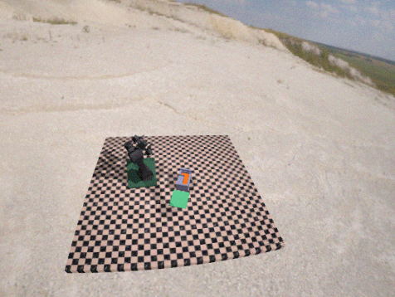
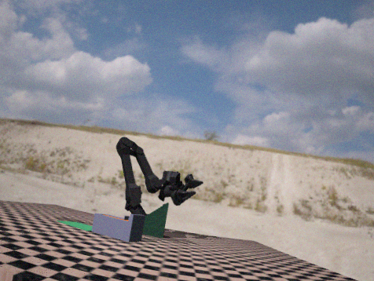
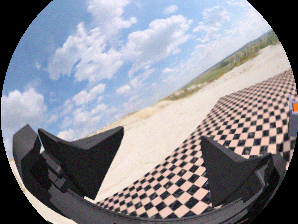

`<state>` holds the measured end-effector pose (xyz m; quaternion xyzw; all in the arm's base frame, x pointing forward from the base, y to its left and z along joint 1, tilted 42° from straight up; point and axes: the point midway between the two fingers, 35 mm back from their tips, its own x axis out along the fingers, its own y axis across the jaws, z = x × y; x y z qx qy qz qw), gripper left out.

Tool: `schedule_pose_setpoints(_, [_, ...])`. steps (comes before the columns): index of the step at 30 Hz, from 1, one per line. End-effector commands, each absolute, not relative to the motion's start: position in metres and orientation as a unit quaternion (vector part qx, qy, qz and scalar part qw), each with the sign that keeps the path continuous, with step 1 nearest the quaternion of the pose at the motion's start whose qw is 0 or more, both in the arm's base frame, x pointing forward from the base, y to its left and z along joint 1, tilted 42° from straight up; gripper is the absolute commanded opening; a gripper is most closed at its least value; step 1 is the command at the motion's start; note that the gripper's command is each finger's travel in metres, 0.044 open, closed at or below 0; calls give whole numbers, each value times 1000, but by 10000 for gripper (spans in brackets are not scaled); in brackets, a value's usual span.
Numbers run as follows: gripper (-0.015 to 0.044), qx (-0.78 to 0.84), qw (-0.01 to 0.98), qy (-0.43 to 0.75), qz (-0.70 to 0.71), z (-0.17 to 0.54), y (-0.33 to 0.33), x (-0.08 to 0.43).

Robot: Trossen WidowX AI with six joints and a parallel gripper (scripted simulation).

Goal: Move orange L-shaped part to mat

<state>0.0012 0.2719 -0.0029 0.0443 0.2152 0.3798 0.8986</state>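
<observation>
The orange L-shaped part [image 1: 185, 178] lies in its pocket in the grey tray [image 1: 179, 181] [image 2: 111, 227], its wider end toward the tray's far end. In the exterior view only a thin orange edge [image 2: 118, 217] shows over the tray wall. The flat green mat [image 1: 179, 199] [image 2: 75, 224] lies against the tray's near end, with nothing on it. My gripper [image 2: 199, 187] [image 3: 164, 136] is open and empty, up in the air well away from the tray. In the wrist view a bit of orange [image 3: 295, 107] and the tray [image 3: 293, 122] show at the right edge.
The arm stands on a dark green base board [image 1: 134, 182] [image 2: 158, 223], to the left of the tray in the top view. All stand on a checkered table top [image 1: 166, 245] [image 2: 220, 259] [image 3: 175, 172], with pale open ground beyond its edges.
</observation>
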Motion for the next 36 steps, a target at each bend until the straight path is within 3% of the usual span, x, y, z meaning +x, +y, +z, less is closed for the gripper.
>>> schedule_pose_setpoints(1, [374,44,899,216,378,-3,273,2])
schedule_pose_setpoints(9, [180,-8,929,243,279,-16,296,48])
schedule_pose_setpoints(17, [180,-83,941,312,97,-17,297,144])
schedule_pose_setpoints(36, [180,-137,861,459,-174,24,207,265])
